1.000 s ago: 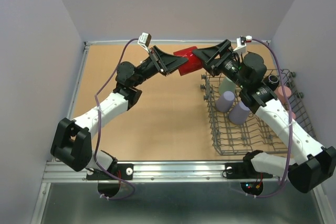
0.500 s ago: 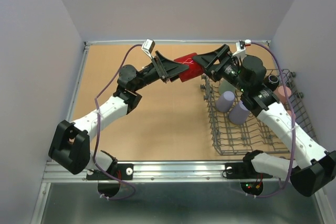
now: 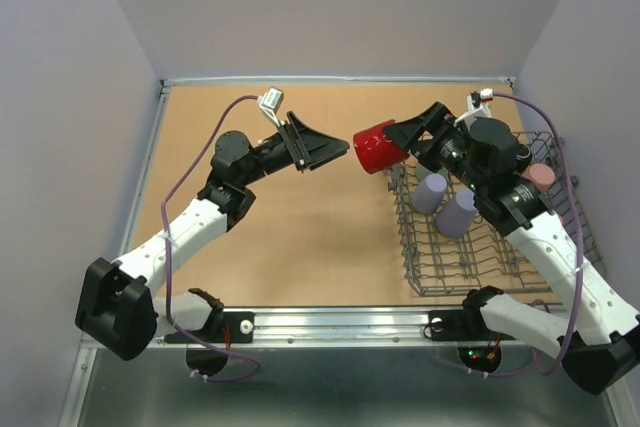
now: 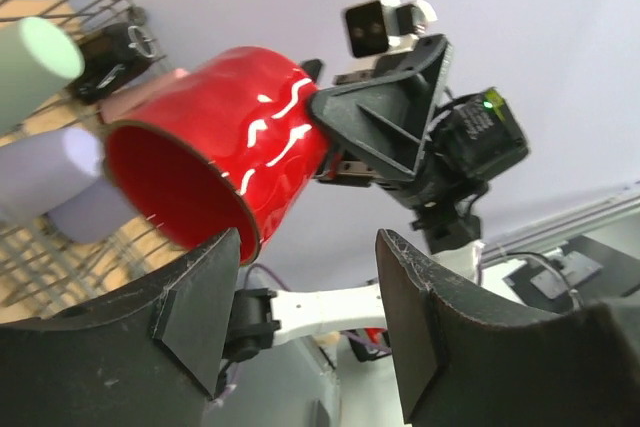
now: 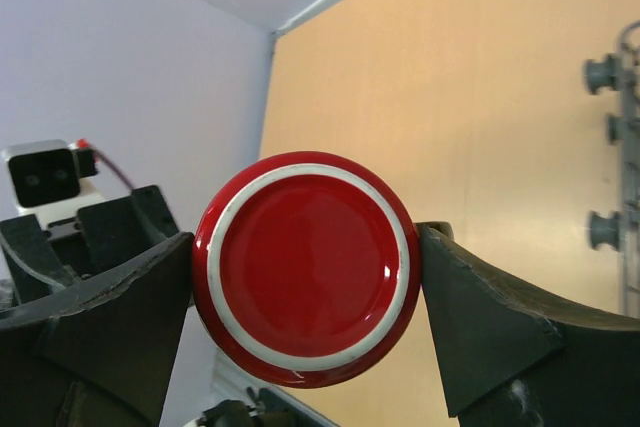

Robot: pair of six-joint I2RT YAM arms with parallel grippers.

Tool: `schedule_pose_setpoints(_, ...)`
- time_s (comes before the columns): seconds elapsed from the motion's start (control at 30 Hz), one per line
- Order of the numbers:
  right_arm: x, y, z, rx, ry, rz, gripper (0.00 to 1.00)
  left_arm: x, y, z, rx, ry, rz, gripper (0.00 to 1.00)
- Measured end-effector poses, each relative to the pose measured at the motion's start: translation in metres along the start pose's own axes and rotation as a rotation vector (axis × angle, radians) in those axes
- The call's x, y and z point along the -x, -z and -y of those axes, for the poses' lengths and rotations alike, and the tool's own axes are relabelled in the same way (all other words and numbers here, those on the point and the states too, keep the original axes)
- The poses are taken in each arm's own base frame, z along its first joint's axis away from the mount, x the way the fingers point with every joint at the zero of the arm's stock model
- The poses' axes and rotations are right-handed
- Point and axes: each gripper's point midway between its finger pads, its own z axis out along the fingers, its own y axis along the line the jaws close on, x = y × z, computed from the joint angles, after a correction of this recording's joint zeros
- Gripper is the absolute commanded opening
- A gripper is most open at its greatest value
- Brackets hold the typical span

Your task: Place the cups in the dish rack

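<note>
- the left claw has let go of the mug since half a second ago and drawn back to the left; it now stands wide and empty, with a clear gap between it and the mug's rim
- the right claw alone now grips the mug, its fingers pressed on either side of the base, the mouth turned toward the left claw
- the mug has come nearer the arms' bases than before and is held above the table, just beside the far left corner of the rack
- the two lavender cups lie in the rack's left part as before, and a pink cup sits at its right side
- open tabletop stretches left of the rack and between the two arms; walls close the left, far and right sides, and the rack stands near the right one
- the right arm covers the rack's far part from above; the sage cup and dark mug show only partly there, and also in the left wrist view, near the picture's edge
- the mug's handle cannot be made out in any view, and whether the mug hangs over the rack's wires or just outside them cannot be told
</note>
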Motion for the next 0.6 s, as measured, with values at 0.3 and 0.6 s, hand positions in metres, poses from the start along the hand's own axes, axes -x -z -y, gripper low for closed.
schedule_pose_setpoints(0.3,0.026,0.069,0.033,-0.207,0.148,0.105,0.00,0.009,0.045,-0.018,0.128,-0.100,0.061,0.68)
schedule_pose_setpoints(0.6,0.027,0.116,0.084,-0.482,0.262,0.074,0.00,0.011,0.070,-0.050,0.248,-0.121,0.071,0.67)
